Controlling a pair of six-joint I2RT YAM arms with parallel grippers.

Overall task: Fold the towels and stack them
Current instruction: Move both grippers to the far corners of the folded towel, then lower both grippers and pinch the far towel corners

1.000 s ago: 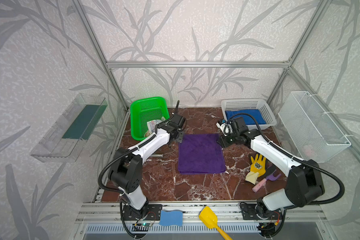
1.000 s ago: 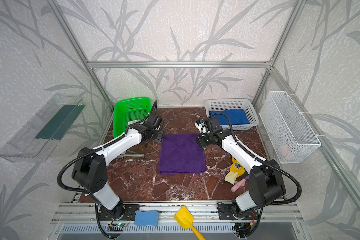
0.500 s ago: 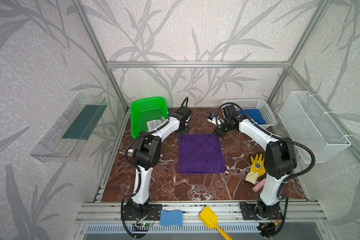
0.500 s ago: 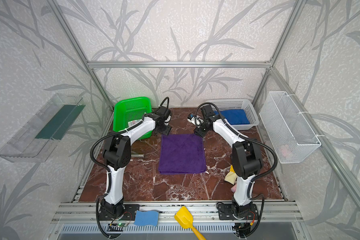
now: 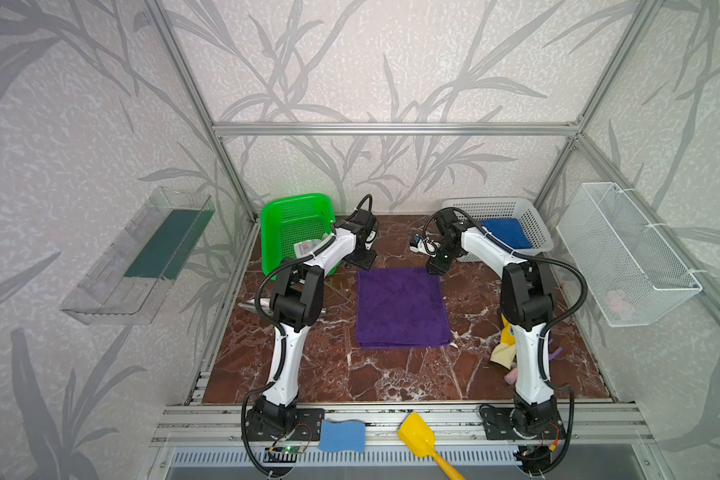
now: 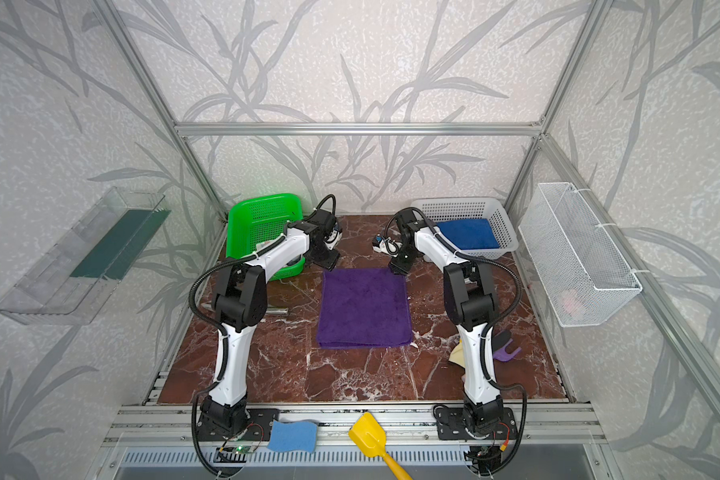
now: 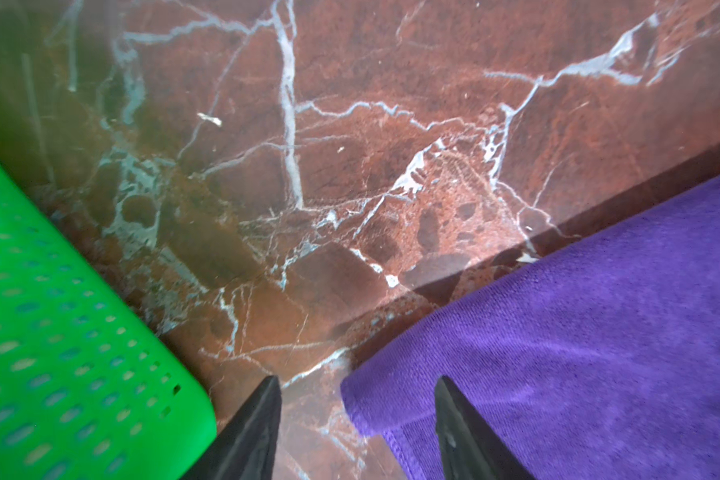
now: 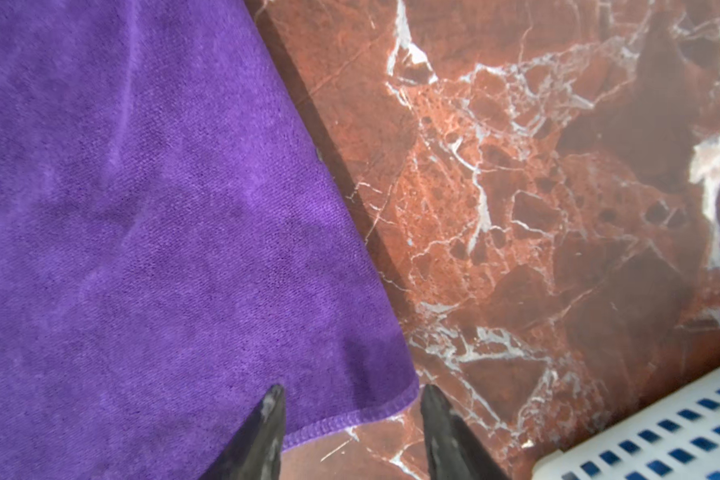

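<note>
In both top views a purple towel (image 5: 402, 307) (image 6: 364, 307) lies flat and folded in the middle of the red marble desk (image 5: 391, 378) (image 6: 350, 378). A blue towel (image 5: 506, 237) (image 6: 468, 235) lies in the white basket (image 5: 539, 239) (image 6: 506, 237) at the far right corner. A green basket (image 5: 294, 220) (image 6: 258, 220) stands tilted at the far left. In a top view a pale printed cloth (image 5: 306, 248) shows inside it, mostly hidden behind the left arm. The left pincer (image 5: 364, 261) (image 6: 328, 261) points down at the purple towel's far left corner, and the right pincer (image 5: 435, 268) (image 6: 398, 268) at its far right corner. A yellow glove (image 5: 501, 349) lies near the right arm.

In the left wrist view the left pincer (image 7: 358, 379) is open. Its two dark fingers (image 7: 258, 424) stand apart on either side of a corner of the purple towel (image 7: 578, 332), one over bare desk (image 7: 350, 145), one over cloth. Nothing is gripped. The green basket (image 7: 59, 353) is just beside it.

In the right wrist view the right pincer (image 8: 351, 387) is open too. One finger (image 8: 267, 428) is over the purple towel (image 8: 142, 208) and the other is over the desk (image 8: 537, 208), with the stitched corner between them. Whether the tips touch the cloth I cannot tell. The white basket (image 8: 661, 436) is near, with blue showing through its holes.
</note>
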